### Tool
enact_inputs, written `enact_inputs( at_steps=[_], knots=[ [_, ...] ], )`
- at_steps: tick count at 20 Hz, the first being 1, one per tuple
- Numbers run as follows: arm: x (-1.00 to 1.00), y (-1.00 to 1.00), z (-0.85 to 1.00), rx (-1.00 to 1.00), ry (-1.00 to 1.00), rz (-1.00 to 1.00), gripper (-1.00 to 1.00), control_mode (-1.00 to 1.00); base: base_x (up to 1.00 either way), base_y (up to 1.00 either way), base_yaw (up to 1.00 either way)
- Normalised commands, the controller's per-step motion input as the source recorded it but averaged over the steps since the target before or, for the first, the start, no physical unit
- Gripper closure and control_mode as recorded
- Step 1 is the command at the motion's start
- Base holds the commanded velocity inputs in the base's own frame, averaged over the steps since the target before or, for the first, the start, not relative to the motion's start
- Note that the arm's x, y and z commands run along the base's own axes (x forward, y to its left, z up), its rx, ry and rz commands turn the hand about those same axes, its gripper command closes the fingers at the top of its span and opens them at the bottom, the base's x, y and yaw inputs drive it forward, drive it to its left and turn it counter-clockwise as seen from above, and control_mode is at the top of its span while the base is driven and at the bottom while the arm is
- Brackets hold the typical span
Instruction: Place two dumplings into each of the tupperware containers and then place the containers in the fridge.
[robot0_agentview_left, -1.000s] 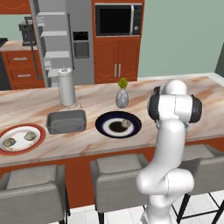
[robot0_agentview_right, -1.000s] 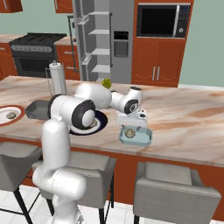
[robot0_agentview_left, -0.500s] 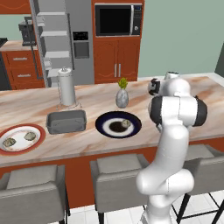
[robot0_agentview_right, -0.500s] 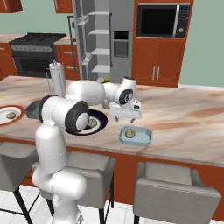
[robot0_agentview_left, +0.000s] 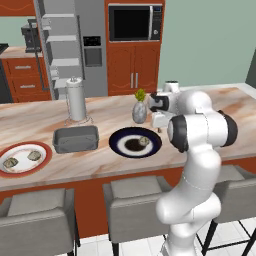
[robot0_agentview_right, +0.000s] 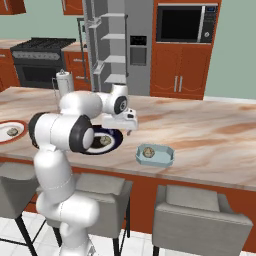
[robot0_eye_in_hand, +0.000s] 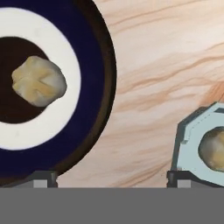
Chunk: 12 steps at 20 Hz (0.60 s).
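Gripper (robot0_agentview_right: 131, 131) hanging above the marble counter (robot0_agentview_right: 210, 135), jaws wide apart, nothing between them; in the hand view both tips at the bottom edge, one at 7 o'clock, the other at 5 o'clock. Dark blue plate (robot0_eye_in_hand: 94, 65) filling the 9–11 o'clock side of the hand view, one dumpling (robot0_eye_in_hand: 39, 81) sitting on its dark centre. Light blue-grey tupperware container (robot0_eye_in_hand: 190, 144) at 4 o'clock in that view, a second dumpling (robot0_eye_in_hand: 214, 148) inside, cut off by the frame edge. Same container (robot0_agentview_right: 155, 155) in the right base view at 5 o'clock from the gripper, near the counter's front edge, dumpling in it (robot0_agentview_right: 148, 152). Dark grey rectangular container (robot0_agentview_left: 76, 138) in the left base view at 9 o'clock from the dark blue plate, just beside it, looking empty. Red-rimmed plate (robot0_agentview_left: 42, 165) further out at 9 o'clock, two more dumplings on it (robot0_agentview_left: 34, 155) (robot0_agentview_left: 11, 162). Small vase with a plant (robot0_agentview_left: 139, 111) at 12 o'clock from the dark blue plate, paper towel roll (robot0_agentview_left: 76, 99) behind the dark grey container. Fridge (robot0_agentview_right: 117, 45) behind the counter, door open, pale shelves exposed.
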Motion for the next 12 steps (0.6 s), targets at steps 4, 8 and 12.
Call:
enact_inputs(
  at_steps=[4,8,12],
  knots=[
    [0.0,1.0,0.0,-0.04,0.0,0.0,-1.0,-1.0,0.0,0.0,0.0],
    [0.0,0.85,0.0,-0.05,0.0,0.0,-1.0,-1.0,0.0,0.0,0.0],
    [0.01,0.84,0.0,-0.06,0.0,0.0,-1.0,-1.0,0.0,0.0,0.0]
  ],
)
